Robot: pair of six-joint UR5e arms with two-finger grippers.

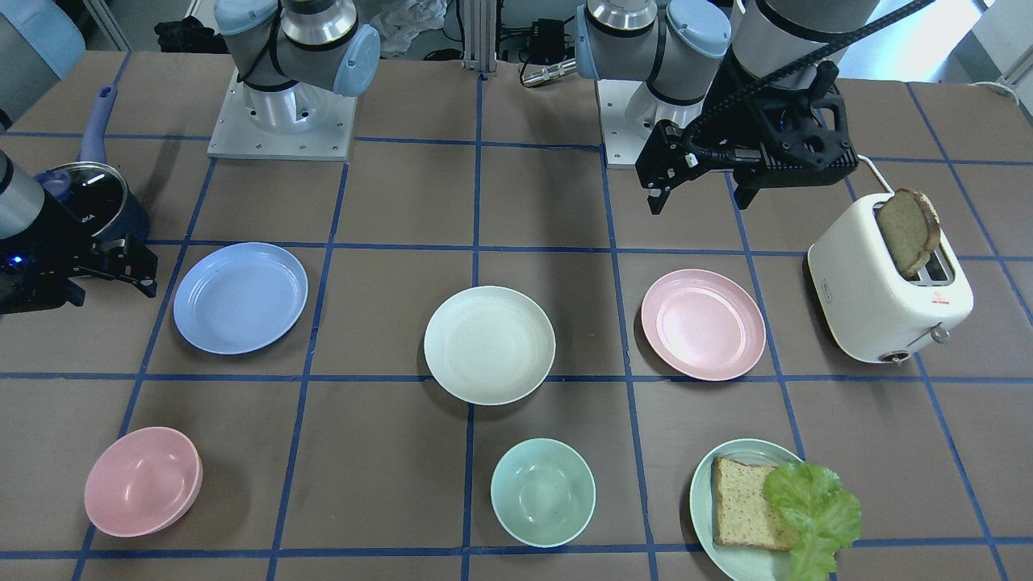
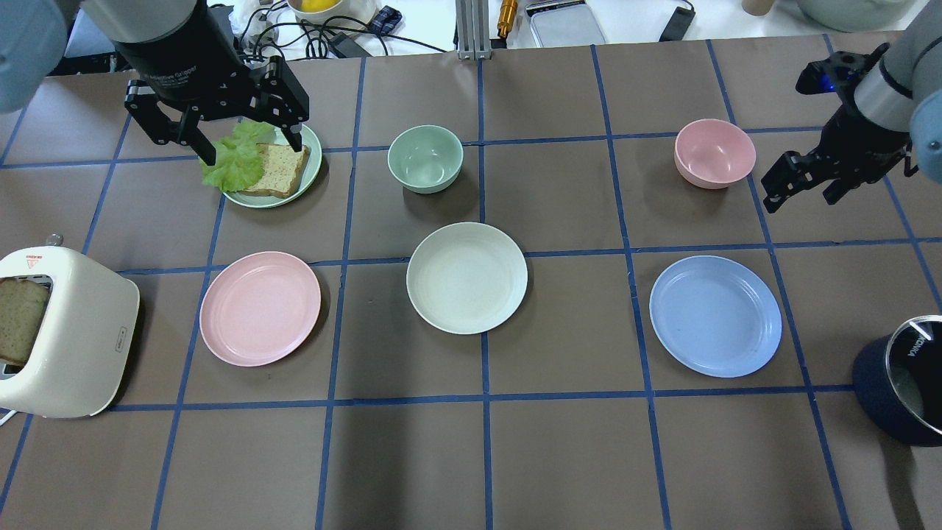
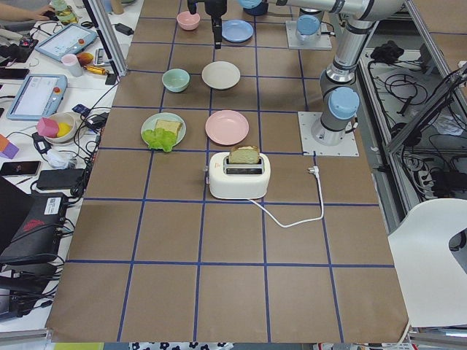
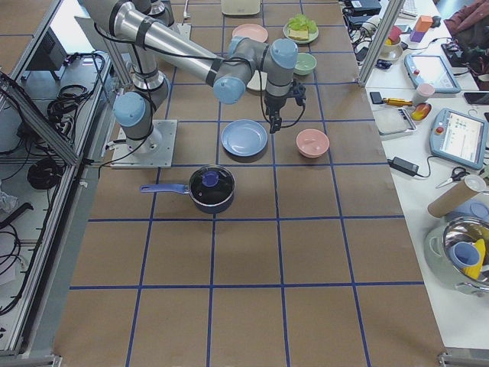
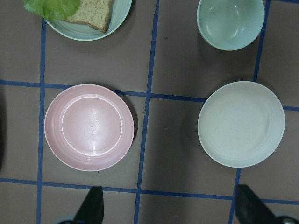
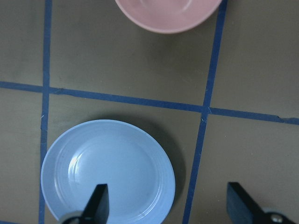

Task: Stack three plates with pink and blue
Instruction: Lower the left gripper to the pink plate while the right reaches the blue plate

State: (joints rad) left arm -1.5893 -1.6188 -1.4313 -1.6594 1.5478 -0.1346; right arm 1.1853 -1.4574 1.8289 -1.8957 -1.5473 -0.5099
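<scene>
Three plates lie apart in a row on the table: the pale pink plate (image 2: pixel 260 308) (image 5: pixel 88 127), the cream-white plate (image 2: pixel 466 277) (image 5: pixel 241 123) in the middle, and the light blue plate (image 2: pixel 714 316) (image 6: pixel 107 170). All are empty. My left gripper (image 2: pixel 252 151) (image 5: pixel 170 207) is open and empty, held high; its wrist view looks down on the pink and cream plates. My right gripper (image 2: pixel 802 197) (image 6: pixel 168 203) is open and empty, held high beside the pink bowl, with the blue plate below it in its wrist view.
A pink bowl (image 2: pixel 714 153) and a mint bowl (image 2: pixel 425 158) stand at the far side. A green plate with bread and lettuce (image 2: pixel 272 173) is far left. A white toaster with bread (image 2: pixel 66 338) is at the left edge, a dark pot (image 2: pixel 901 383) at the right edge.
</scene>
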